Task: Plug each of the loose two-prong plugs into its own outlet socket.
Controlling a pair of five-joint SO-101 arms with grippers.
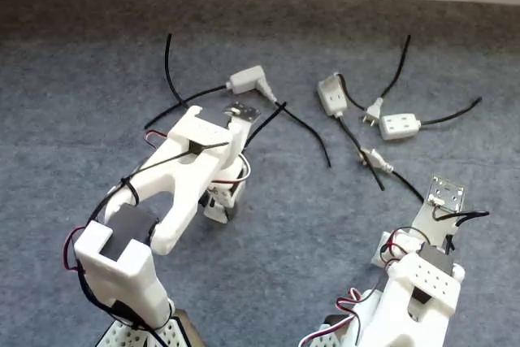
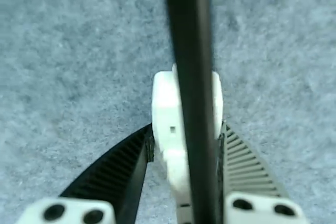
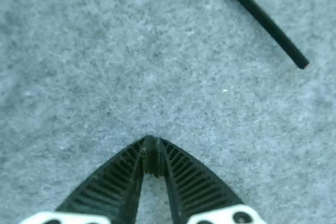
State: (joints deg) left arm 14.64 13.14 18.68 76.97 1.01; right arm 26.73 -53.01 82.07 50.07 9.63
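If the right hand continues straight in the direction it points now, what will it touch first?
Most likely the grey carpet: the shut right hand points at bare carpet. The black cable lies off to one side, so it would probably be missed, though depth is hard to judge.

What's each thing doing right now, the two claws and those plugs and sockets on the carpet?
left gripper: shut on the white connector.
white connector: held, black cord attached.
right gripper: shut, empty.
angled plug: loose on the carpet.
face-up socket: holes empty.
small plug: loose, unplugged.
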